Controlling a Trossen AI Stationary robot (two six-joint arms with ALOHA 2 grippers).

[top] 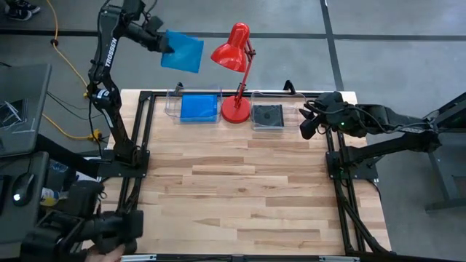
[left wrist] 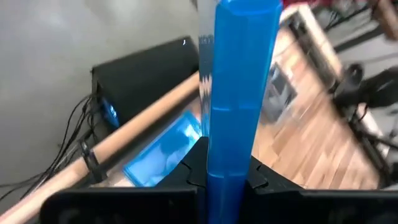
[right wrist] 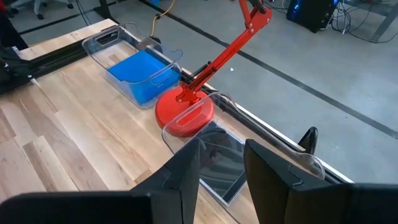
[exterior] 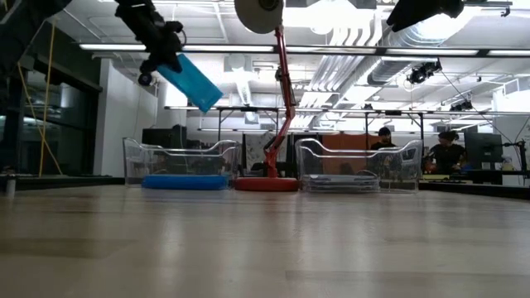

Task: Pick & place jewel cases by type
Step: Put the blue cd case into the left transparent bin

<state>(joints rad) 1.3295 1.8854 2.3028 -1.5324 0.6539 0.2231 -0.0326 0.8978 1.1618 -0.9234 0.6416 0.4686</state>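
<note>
My left gripper (top: 164,44) is high above the table's far left corner, shut on a plain blue jewel case (top: 183,52), which also shows tilted in the low view (exterior: 192,83). Below it stands a clear tray (top: 195,109) with a blue jewel case (right wrist: 142,73) lying flat inside. A second clear tray (top: 268,117) to its right holds a dark jewel case (right wrist: 219,167). My right gripper (right wrist: 222,171) hovers open at the table's far right, beside that tray, with nothing between its fingers. My left gripper pinches the blue case between its two fingers (left wrist: 196,171) on its two flat faces, near one edge (left wrist: 225,163). The case is lifted clear of everything. It sticks out from the fingers toward the table's right and slants downward (exterior: 199,91).
A red desk lamp stands with its round base (top: 236,110) between the two trays, and its shade (top: 231,52) hangs close to the held case. Black frame rails (top: 143,138) run along the table's left and right edges. People sit in the room behind (exterior: 447,149).
</note>
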